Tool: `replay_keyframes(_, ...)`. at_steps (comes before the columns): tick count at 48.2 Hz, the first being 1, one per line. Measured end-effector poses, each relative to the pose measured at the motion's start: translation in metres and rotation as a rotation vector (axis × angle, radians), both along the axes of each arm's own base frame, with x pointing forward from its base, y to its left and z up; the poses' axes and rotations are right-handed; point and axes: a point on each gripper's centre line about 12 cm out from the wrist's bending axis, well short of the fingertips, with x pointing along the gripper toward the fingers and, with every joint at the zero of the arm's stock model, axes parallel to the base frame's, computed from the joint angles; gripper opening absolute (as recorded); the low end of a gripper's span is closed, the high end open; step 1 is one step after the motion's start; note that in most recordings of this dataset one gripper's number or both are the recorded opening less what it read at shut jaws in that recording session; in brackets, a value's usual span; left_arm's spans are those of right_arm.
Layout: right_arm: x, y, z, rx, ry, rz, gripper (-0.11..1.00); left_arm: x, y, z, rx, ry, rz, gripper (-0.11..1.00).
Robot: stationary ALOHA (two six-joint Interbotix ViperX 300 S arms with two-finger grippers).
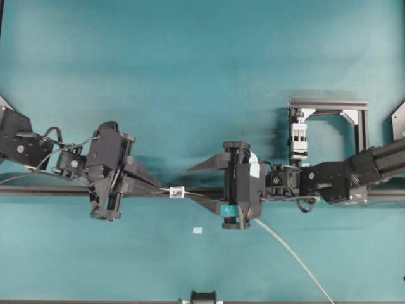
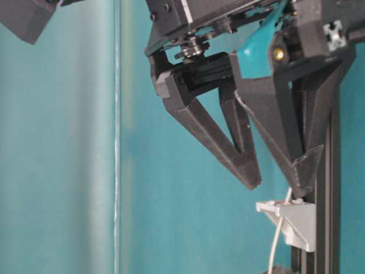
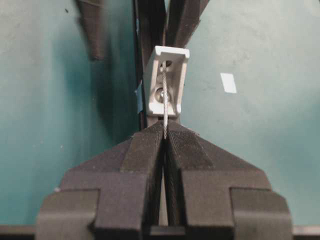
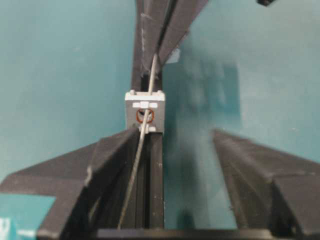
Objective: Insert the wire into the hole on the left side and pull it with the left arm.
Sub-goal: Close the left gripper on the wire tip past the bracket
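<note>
Wire [image 4: 145, 125] already threaded through hole [image 4: 145, 116] of small white block [image 1: 177, 191] on black rail [image 1: 38, 190], end poking out on left side and pinched between closed fingers of left gripper [image 3: 165, 137]. Right gripper [image 4: 175, 137] spread wide, released, wire lying against one finger and trailing off across teal table [image 1: 190, 63]. Insertion done; remaining, by judgement: leftward pull only.
</note>
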Motion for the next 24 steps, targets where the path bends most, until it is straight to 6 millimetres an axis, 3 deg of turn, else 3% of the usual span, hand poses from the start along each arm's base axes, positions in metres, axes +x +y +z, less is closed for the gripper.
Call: replay_keyframes(24,-0.01,-0.002,0.005,-0.002,0.006,0.006,0.74,-0.041,0.002,0.018,0.009,0.114,-0.03,-0.1)
